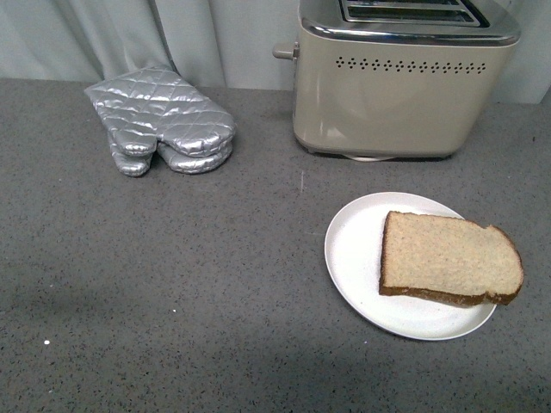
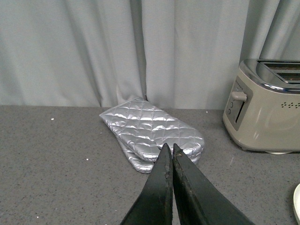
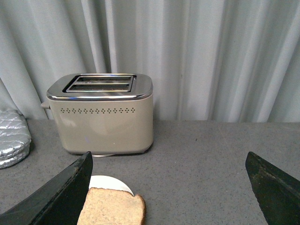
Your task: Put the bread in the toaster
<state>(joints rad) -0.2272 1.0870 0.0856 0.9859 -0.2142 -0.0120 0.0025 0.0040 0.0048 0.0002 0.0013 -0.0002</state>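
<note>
A single slice of light tan wheat bread (image 1: 449, 258), dark brown along its crust and porous on its face, lies flat on a round, matte white plate (image 1: 357, 258). Its rounded end reaches past the rim on our right. The plate sits on a grey speckled stone-look counter (image 1: 172, 301), in front of and apart from the boxy beige two-slot toaster (image 1: 396, 103). The toaster has a polished chrome top, a row of small vent holes punched across its face and a stubby lever at its side. To the toaster's left, a pair of silver quilted oven mitts (image 1: 164, 120) lies stacked against the pale grey pleated curtain (image 1: 215, 34) that closes off the back of the scene. Between plate and toaster we see only bare counter. Our left gripper (image 2: 172, 150), with dark tapered fingers, is pressed together tip to tip with nothing between them, pointing toward the mitts. Our right gripper (image 3: 168, 157) is spread wide and holds nothing. It faces the toaster, with the bread just beside one finger in the wrist view.
</note>
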